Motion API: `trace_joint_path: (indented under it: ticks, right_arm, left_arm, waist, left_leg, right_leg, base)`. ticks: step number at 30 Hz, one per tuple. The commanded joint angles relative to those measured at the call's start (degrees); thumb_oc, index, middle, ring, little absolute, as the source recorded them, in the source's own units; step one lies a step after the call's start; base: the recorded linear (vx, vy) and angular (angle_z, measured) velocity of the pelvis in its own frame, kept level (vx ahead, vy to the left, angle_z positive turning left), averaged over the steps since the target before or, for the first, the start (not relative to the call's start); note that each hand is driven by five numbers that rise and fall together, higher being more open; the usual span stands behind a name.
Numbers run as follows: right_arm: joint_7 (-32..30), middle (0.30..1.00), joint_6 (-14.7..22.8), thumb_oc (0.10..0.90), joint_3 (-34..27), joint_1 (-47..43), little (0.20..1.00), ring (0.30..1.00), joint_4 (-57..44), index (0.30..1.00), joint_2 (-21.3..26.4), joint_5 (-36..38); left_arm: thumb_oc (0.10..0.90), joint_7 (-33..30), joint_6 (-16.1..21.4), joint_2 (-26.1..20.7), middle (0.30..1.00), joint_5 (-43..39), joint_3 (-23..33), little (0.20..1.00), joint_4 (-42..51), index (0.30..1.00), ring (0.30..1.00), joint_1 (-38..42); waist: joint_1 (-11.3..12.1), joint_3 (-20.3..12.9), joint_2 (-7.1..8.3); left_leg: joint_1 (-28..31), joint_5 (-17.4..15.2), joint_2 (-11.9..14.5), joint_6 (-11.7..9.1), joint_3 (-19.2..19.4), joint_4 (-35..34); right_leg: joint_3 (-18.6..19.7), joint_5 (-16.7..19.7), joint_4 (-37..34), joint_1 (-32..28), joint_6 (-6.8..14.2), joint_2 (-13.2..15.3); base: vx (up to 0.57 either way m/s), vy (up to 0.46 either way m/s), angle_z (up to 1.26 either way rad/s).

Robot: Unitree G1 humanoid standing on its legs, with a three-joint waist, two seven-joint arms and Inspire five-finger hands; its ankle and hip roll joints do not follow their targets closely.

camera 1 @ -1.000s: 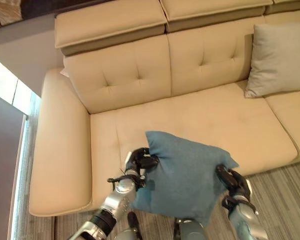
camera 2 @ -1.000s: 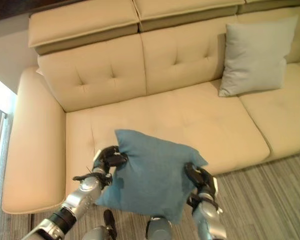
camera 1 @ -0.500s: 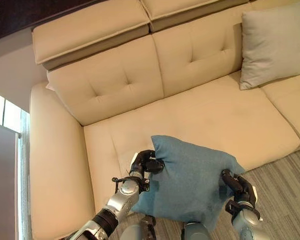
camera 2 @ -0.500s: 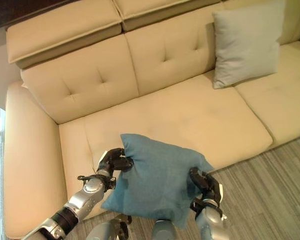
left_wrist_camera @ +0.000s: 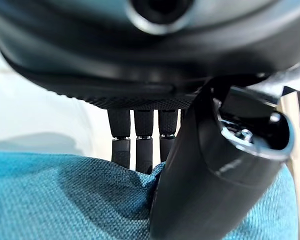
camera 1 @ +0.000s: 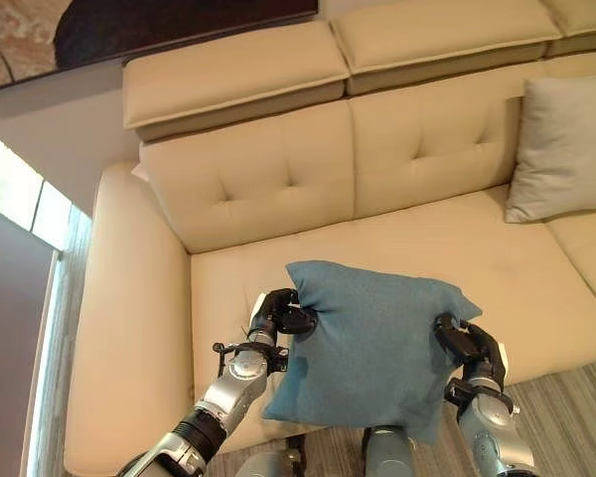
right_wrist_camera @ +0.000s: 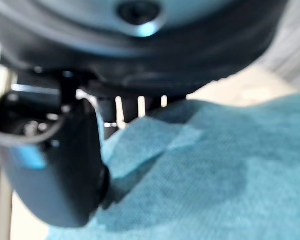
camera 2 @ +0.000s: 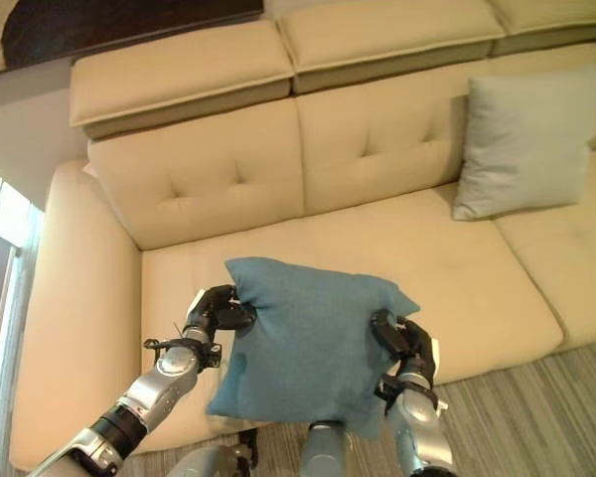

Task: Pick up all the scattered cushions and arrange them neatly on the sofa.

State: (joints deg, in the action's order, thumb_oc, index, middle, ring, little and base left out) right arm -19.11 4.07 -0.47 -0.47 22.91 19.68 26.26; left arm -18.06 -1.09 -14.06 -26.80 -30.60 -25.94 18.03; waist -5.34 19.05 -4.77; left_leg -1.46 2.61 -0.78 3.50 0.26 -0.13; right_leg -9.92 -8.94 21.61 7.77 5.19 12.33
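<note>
Above the beige sofa (camera 1: 447, 238), left hand (camera 1: 278, 316) and right hand (camera 1: 462, 343) pinch the blue cushion (camera 1: 372, 343).

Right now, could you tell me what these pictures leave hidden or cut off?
- Left hand and right hand: the fingers behind the blue cushion are hidden in both eye views.
- Grey cushion: cut off by the left eye view's right edge.
- Sofa: its right end runs past both eye views' edge.
- Seat under the blue cushion: covered.
</note>
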Motion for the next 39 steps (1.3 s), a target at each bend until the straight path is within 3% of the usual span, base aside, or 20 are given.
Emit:
trace_joint_path:
  ticks: [1, 3, 5, 10, 13, 16, 19, 20, 23, 24, 25, 27, 31, 35, 36, 37, 39]
  right_arm:
    - [1.0, 0.300, 0.7, 0.400, 2.2, -0.3, 0.300, 0.300, -8.3, 0.300, -0.4, -6.6]
    - [-1.2, 0.300, 1.1, 0.400, 2.8, -3.6, 0.300, 0.300, -9.3, 0.300, 0.5, -8.2]
    - [-1.8, 0.300, 1.4, 0.400, 3.4, -5.5, 0.300, 0.300, -12.3, 0.300, 1.3, -8.6]
    - [-0.7, 0.300, 0.9, 0.400, 4.9, -5.4, 0.300, 0.300, -14.0, 0.300, 1.5, -9.5]
    - [-1.2, 0.300, 1.3, 0.400, 4.9, -6.0, 0.300, 0.300, -14.3, 0.300, 2.0, -10.3]
    - [-4.0, 0.300, 1.8, 0.400, 5.0, -11.6, 0.300, 0.300, -13.3, 0.300, 4.8, -11.6]
    - [-9.0, 0.300, 1.7, 0.400, 11.7, -28.2, 0.300, 0.300, -9.6, 0.300, 8.9, -15.7]
    - [-10.3, 0.300, 1.0, 0.400, 12.6, -34.8, 0.300, 0.300, -8.3, 0.300, 11.4, -17.3]
    - [-13.5, 0.300, 1.2, 0.400, 20.7, -58.1, 0.300, 0.300, -1.8, 0.300, 14.6, -17.5]
    - [-17.0, 0.300, 1.0, 0.400, 25.0, -71.0, 0.300, 0.300, 2.7, 0.300, 14.2, -17.9]
    - [-17.0, 0.300, 1.2, 0.400, 25.2, -71.6, 0.300, 0.300, 3.1, 0.300, 14.2, -17.8]
    - [-20.0, 0.300, 1.4, 0.400, 28.6, -82.6, 0.300, 0.300, 7.9, 0.300, 15.1, -18.0]
    - [-22.9, 0.300, 1.1, 0.400, 35.2, -93.9, 0.300, 0.300, 15.5, 0.300, 17.3, -17.8]
    - [-24.5, 0.300, 3.5, 0.400, 40.7, -99.2, 0.300, 0.300, 21.6, 0.300, 16.6, -17.4]
    - [-24.4, 0.900, 3.6, 0.800, 41.5, -99.7, 0.900, 0.900, 23.7, 0.900, 16.1, -16.5]
    - [-23.4, 0.900, 3.5, 0.800, 43.1, -99.8, 0.900, 0.900, 26.4, 0.900, 15.1, -15.6]
    - [-22.0, 0.900, 3.6, 0.800, 44.7, -100.6, 0.900, 0.900, 29.3, 0.900, 13.9, -14.4]
  left_arm:
    - [0.400, 3.7, 4.9, 2.1, 0.300, 2.4, -1.6, 0.300, 9.0, 0.300, 0.300, 2.7]
    - [0.400, 2.5, 5.4, 2.9, 0.300, 1.3, -1.5, 0.300, 8.8, 0.300, 0.300, 4.0]
    - [0.400, 0.7, 5.8, 3.4, 0.300, 0.0, -0.6, 0.300, 9.2, 0.300, 0.300, 5.2]
    - [0.400, 1.1, 5.3, 3.3, 0.300, -0.1, -0.9, 0.300, 11.1, 0.300, 0.300, 3.4]
    - [0.400, 0.8, 4.5, 2.9, 0.300, 1.6, -0.6, 0.300, 12.2, 0.300, 0.300, 2.8]
    - [0.400, -0.8, 5.4, 3.5, 0.300, 3.6, -0.8, 0.300, 11.3, 0.300, 0.300, 8.2]
    - [0.400, -3.6, 6.9, 1.4, 0.300, 5.2, -1.8, 0.300, 9.1, 0.300, 0.300, 19.6]
    - [0.400, -5.2, 7.3, 1.1, 0.300, 6.4, -3.1, 0.300, 8.1, 0.300, 0.300, 25.6]
    - [0.400, -9.9, 9.0, -2.7, 0.300, 8.0, -5.3, 0.300, -4.1, 0.300, 0.300, 47.9]
    - [0.400, -12.8, 9.4, -5.1, 0.300, 7.7, -8.1, 0.300, -10.7, 0.300, 0.300, 60.7]
    - [0.400, -12.7, 9.5, -5.2, 0.300, 7.6, -8.0, 0.300, -11.0, 0.300, 0.300, 61.1]
    - [0.400, -14.5, 10.0, -7.6, 0.300, 8.8, -10.3, 0.300, -13.3, 0.300, 0.300, 71.1]
    - [0.400, -17.2, 10.9, -9.1, 0.300, 8.4, -11.6, 0.300, -16.5, 0.300, 0.300, 81.7]
    - [0.400, -22.3, 6.6, -12.6, 0.300, 21.4, -19.2, 0.300, -25.6, 0.300, 0.300, 88.9]
    - [0.488, -21.8, 6.2, -12.0, 0.432, 21.8, -20.4, 0.432, -28.5, 0.432, 0.432, 89.6]
    - [0.800, -21.4, 5.8, -11.8, 0.900, 22.4, -21.5, 0.900, -31.4, 0.900, 0.900, 89.5]
    - [0.800, -21.2, 5.9, -12.0, 0.900, 23.2, -22.4, 0.900, -34.4, 0.900, 0.900, 89.2]
  waist:
    - [0.4, -5.9, 2.07]
    - [1.4, -6.1, 2.72]
    - [1.9, -5.6, 2.69]
    - [3.1, -5.7, 3.06]
    - [4.0, -5.1, 3.24]
    - [3.3, -2.1, 3.39]
    - [1.9, -0.7, 3.27]
    - [1.5, 0.2, 2.43]
    - [1.1, 2.1, 2.55]
    - [0.3, 1.9, 2.30]
    - [0.3, 1.9, 2.15]
    - [0.3, 1.6, 1.56]
    - [0.8, 0.4, 0.45]
    - [0.7, 0.3, 0.05]
    - [0.7, 0.1, 0.00]
    - [0.6, 0.1, 0.09]
    - [0.5, 0.1, 0.17]
  left_leg:
    - [-3.8, -3.6, -1.7, -2.5, -2.0, 1.7]
    - [-6.0, -3.2, -1.7, -2.9, -3.0, 2.2]
    - [-8.8, -2.3, -1.3, -3.6, -4.9, 3.1]
    - [-10.1, -0.9, 0.6, -5.7, -7.4, 3.4]
    - [-11.1, 2.0, 2.4, -7.9, -9.1, 2.1]
    - [-15.2, 2.1, 2.1, -8.4, -8.8, 6.4]
    - [-14.0, -2.9, 3.4, -7.1, -8.1, 7.7]
    - [-15.0, -1.2, 3.9, -6.7, -7.8, 7.1]
    - [-20.0, 1.2, 5.0, -7.3, -6.2, 5.5]
    - [-21.5, 2.3, 5.5, -7.6, -4.4, 3.0]
    - [-21.8, 2.7, 5.6, -7.6, -4.4, 2.9]
    - [-23.2, 4.8, 5.8, -8.3, -3.1, -0.3]
    - [-26.1, 7.0, 5.5, -9.1, -2.2, -4.8]
    - [-29.1, 7.3, 5.1, -9.8, -2.0, -4.9]
    - [-30.0, 7.8, 4.9, -9.9, -2.1, -4.9]
    - [-30.2, 7.6, 4.8, -9.9, -2.1, -4.9]
    - [-30.8, 8.1, 4.7, -10.0, -2.1, -4.9]
  right_leg:
    - [4.5, 4.0, -9.7, -3.2, 3.9, 0.7]
    - [3.2, 5.0, -10.7, -3.2, 4.2, 0.6]
    - [4.4, 4.2, -9.8, -2.3, 4.1, -0.9]
    - [5.8, 0.9, -10.6, -3.7, 1.2, -4.5]
    - [3.5, -1.2, -11.7, -4.6, -0.6, -6.8]
    - [0.7, -1.4, -10.1, -2.7, -1.1, -6.3]
    - [3.6, -0.2, -7.8, 3.9, -1.0, -6.7]
    - [4.7, 0.3, -7.3, 6.1, -0.8, -7.4]
    - [7.2, 1.9, -6.7, 12.5, -0.2, -7.7]
    - [7.5, 4.0, -8.1, 15.0, 0.4, -7.7]
    - [7.6, 4.4, -8.4, 15.3, 0.4, -7.8]
    - [7.8, 6.3, -11.4, 17.1, 0.9, -7.8]
    - [7.9, 9.2, -15.7, 20.2, 1.5, -7.5]
    - [8.6, 11.7, -19.2, 22.1, 2.3, -7.0]
    - [8.7, 12.7, -20.2, 22.5, 2.3, -6.9]
    - [8.8, 13.1, -20.8, 22.5, 2.4, -6.9]
    - [8.9, 13.9, -21.6, 23.0, 2.5, -6.9]
  base:
    - [0.03, -0.178, 0.85]
    - [-0.04, -0.230, 0.93]
    - [-0.13, -0.283, 0.56]
    - [-0.05, -0.255, 0.26]
    - [-0.10, -0.313, 0.20]
    - [-0.22, -0.144, 0.49]
    - [-0.21, 0.069, 0.09]
    - [-0.19, 0.162, -0.55]
    - [-0.18, 0.135, -0.58]
    - [-0.08, 0.087, -0.51]
    - [-0.04, 0.110, -0.42]
    - [-0.02, 0.070, -0.26]
    - [-0.02, 0.047, -0.14]
    - [-0.01, 0.051, 0.03]
    - [-0.01, 0.036, -0.03]
    - [-0.01, 0.021, -0.06]
    - [0.00, 0.002, 0.07]
